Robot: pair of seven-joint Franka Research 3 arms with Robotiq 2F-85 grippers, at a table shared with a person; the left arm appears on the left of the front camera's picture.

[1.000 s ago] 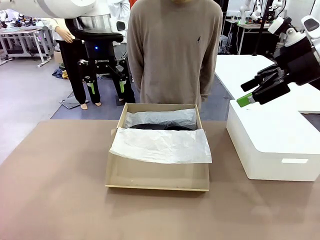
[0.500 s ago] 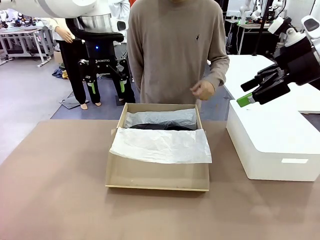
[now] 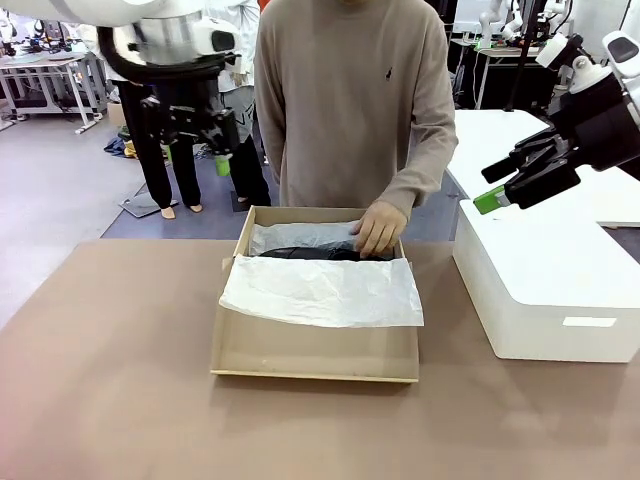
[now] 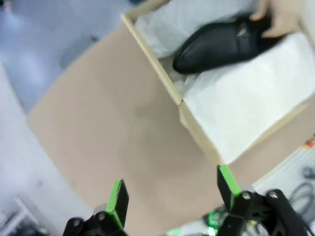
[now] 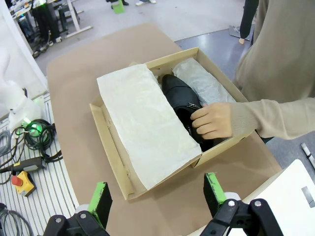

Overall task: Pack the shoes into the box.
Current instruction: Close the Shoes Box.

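Both the left fingers (image 4: 117,196), at ten o'clock of the box (image 3: 315,360), and the right fingers (image 3: 490,202), at two o'clock, gape empty and hang clear, seemingly so the person's hand (image 5: 211,120) can settle the shoes (image 5: 177,93) at its twelve-o'clock end.

No text, number or brand name can be read. The small dark emblem (image 3: 388,75) on the chest of the person's sweater (image 3: 335,120) is too small to make out. The pale label (image 3: 589,322) on the front of the white box (image 3: 530,275) shows no legible print.
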